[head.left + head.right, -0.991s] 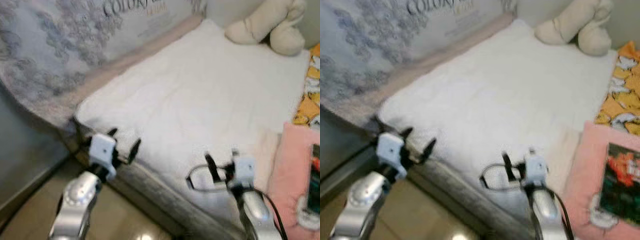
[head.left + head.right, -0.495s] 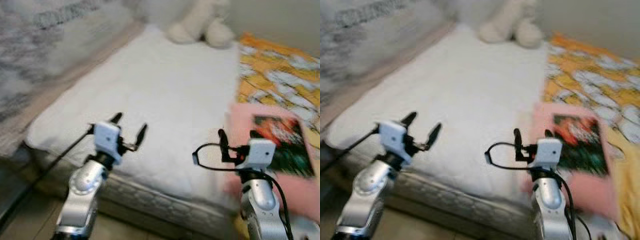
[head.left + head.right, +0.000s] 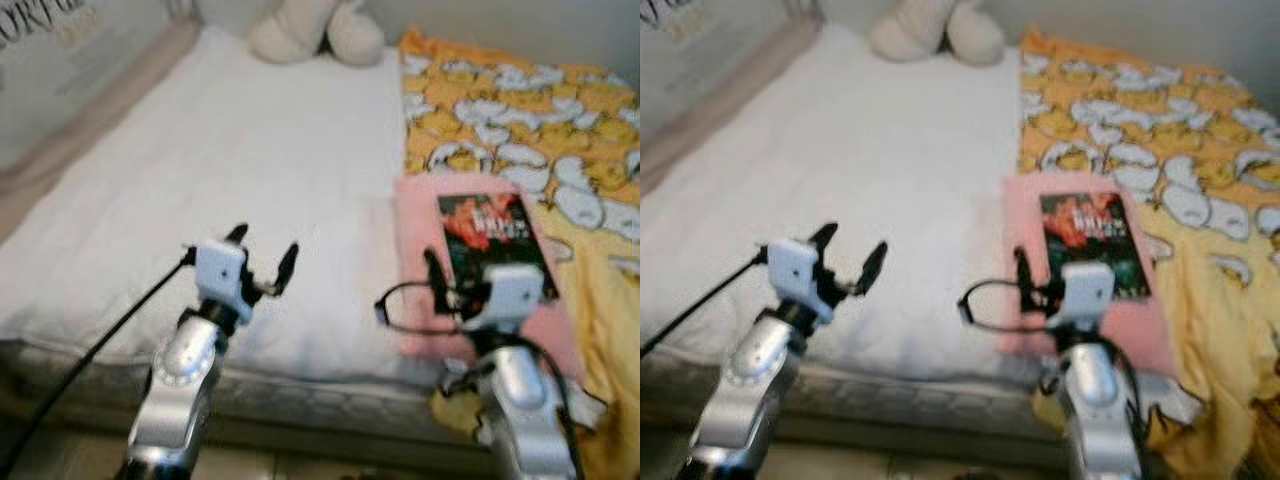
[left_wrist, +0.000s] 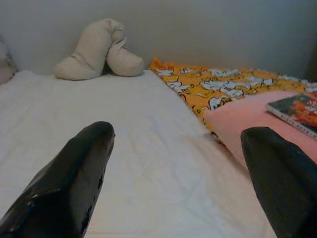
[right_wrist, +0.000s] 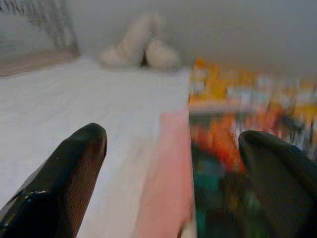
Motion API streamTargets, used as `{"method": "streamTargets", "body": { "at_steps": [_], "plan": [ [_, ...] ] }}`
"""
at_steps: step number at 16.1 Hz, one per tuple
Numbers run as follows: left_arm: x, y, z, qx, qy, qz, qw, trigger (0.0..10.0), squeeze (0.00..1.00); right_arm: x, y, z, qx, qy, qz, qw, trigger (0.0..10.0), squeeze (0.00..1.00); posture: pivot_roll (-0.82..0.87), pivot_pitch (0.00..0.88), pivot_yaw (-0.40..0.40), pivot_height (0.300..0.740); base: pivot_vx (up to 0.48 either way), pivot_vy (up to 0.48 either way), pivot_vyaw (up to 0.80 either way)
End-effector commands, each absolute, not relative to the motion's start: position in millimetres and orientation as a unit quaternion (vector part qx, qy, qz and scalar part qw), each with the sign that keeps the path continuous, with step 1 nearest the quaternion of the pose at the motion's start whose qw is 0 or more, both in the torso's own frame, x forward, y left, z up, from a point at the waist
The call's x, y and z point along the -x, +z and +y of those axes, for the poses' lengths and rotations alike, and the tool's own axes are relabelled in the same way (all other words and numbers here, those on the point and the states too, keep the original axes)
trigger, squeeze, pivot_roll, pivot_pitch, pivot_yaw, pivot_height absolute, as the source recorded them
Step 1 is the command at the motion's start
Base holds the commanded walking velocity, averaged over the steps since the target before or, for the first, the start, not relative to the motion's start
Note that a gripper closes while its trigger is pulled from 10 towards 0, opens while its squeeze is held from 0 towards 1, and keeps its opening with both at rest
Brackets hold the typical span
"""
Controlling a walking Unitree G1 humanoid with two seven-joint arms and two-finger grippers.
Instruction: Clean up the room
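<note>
Left gripper point(image 3: 262, 262) hovering over the near edge of the white bed cover point(image 3: 230, 160), fingers spread wide and holding nothing; right gripper point(image 5: 173, 163) hanging above the pink pillow point(image 3: 425, 215), fingers likewise wide apart and empty; book point(image 3: 492, 235) lying flat on that pillow, just ahead of the right gripper; cream plush toy point(image 3: 305, 28) resting at the bed's far end, beside the orange patterned blanket point(image 3: 520, 95).
</note>
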State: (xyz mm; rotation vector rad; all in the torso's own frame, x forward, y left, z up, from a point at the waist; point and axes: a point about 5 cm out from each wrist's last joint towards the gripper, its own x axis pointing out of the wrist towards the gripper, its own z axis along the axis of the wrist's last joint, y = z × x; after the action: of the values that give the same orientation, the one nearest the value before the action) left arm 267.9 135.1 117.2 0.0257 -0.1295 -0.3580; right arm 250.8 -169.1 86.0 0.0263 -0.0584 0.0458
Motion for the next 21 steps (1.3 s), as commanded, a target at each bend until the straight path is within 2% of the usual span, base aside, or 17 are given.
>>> {"method": "streamTargets", "body": {
  "at_steps": [1, 3, 4, 8, 11, 14, 18, 21],
  "plan": [
    [-270.3, 113.2, 137.8, -0.004, -0.158, -0.049, 0.986, 10.0, 0.00, -248.4, 68.4, -187.4, -0.033, -0.036, 0.027, 0.998, 10.0, 0.00, -0.01, 0.000, -0.027, 0.740, 0.000, -0.446, 0.00],
    [-271.4, 111.6, 140.9, 0.035, -0.129, -0.038, 0.990, 10.0, 0.00, -247.8, 66.7, -196.3, -0.002, -0.053, 0.031, 0.998, 10.0, 0.00, -0.01, 0.000, -0.024, 0.740, 0.000, -0.431, 0.00],
    [-264.4, 112.7, 136.8, 0.013, -0.143, -0.054, 0.988, 10.0, 0.00, -247.6, 76.3, -189.1, 0.040, -0.023, 0.000, 0.999, 10.0, 0.00, -0.01, 0.000, -0.027, 0.740, 0.000, -0.428, 0.00],
    [-262.2, 120.6, 129.1, 0.011, -0.152, -0.081, 0.985, 10.0, 0.00, -250.9, 93.3, -171.0, 0.101, 0.038, -0.058, 0.993, 10.0, 0.00, -0.01, 0.000, -0.032, 0.740, 0.000, -0.423, 0.00],
    [-266.3, 125.2, 126.2, 0.003, -0.155, -0.091, 0.984, 10.0, 0.00, -258.0, 105.5, -178.1, 0.092, 0.011, -0.087, 0.992, 10.0, 0.00, -0.01, 0.000, -0.033, 0.740, 0.000, -0.416, 0.00],
    [-278.9, 119.8, 125.6, -0.012, -0.161, -0.061, 0.985, 10.0, 0.00, -262.0, 85.3, -197.0, 0.017, -0.049, -0.019, 0.998, 10.0, 0.00, -0.01, 0.000, -0.028, 0.740, 0.173, -0.406, 0.00],
    [-278.2, 110.8, 125.5, 0.030, -0.144, -0.033, 0.989, 10.0, 0.00, -262.8, 84.8, -191.0, 0.037, -0.030, -0.023, 0.999, 10.0, 0.00, -0.03, 0.000, -0.022, 0.740, 0.297, -0.374, 0.00],
    [-280.7, 108.0, 119.3, 0.024, -0.135, -0.036, 0.990, 10.0, 0.00, -262.5, 81.6, -186.5, 0.044, -0.010, -0.014, 0.999, 10.0, 0.00, -0.03, 0.000, -0.042, 0.740, 0.305, -0.366, 0.00]
  ]
}}
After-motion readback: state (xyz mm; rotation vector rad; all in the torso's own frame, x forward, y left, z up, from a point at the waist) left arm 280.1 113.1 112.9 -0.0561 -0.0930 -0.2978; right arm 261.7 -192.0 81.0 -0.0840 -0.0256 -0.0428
